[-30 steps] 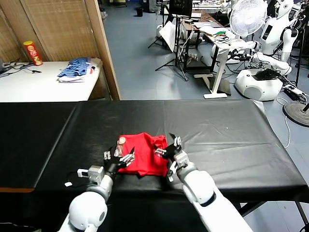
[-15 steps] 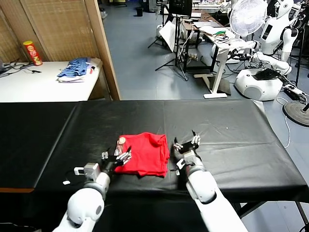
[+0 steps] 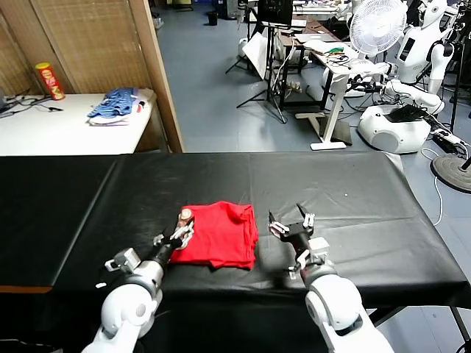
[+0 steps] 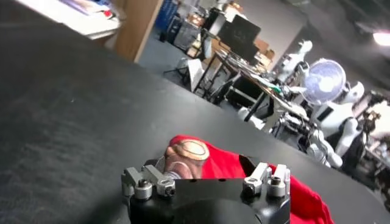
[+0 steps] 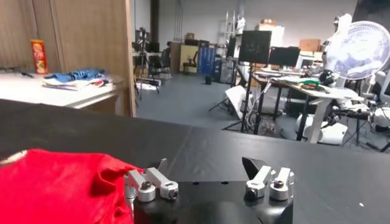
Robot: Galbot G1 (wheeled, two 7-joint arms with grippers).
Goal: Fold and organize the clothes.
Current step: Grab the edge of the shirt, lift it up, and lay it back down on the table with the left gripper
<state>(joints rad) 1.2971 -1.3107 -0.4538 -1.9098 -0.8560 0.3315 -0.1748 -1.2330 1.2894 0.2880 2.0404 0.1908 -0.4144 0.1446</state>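
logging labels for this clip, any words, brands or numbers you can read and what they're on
No text can be read in any view.
red T-shirt: a round tan-and-white print at its corner, no letters legible.
red and yellow canister on the white side table: it has label graphics, too small to read.
dark monitor in the background: blank.
Left gripper and right gripper: no markings visible.

Robotics lab — white robots (image 3: 412, 66) parked at rear (several), desks w/ monitors (image 5: 255, 47), tripods (image 3: 265, 95), fan (image 3: 377, 26)
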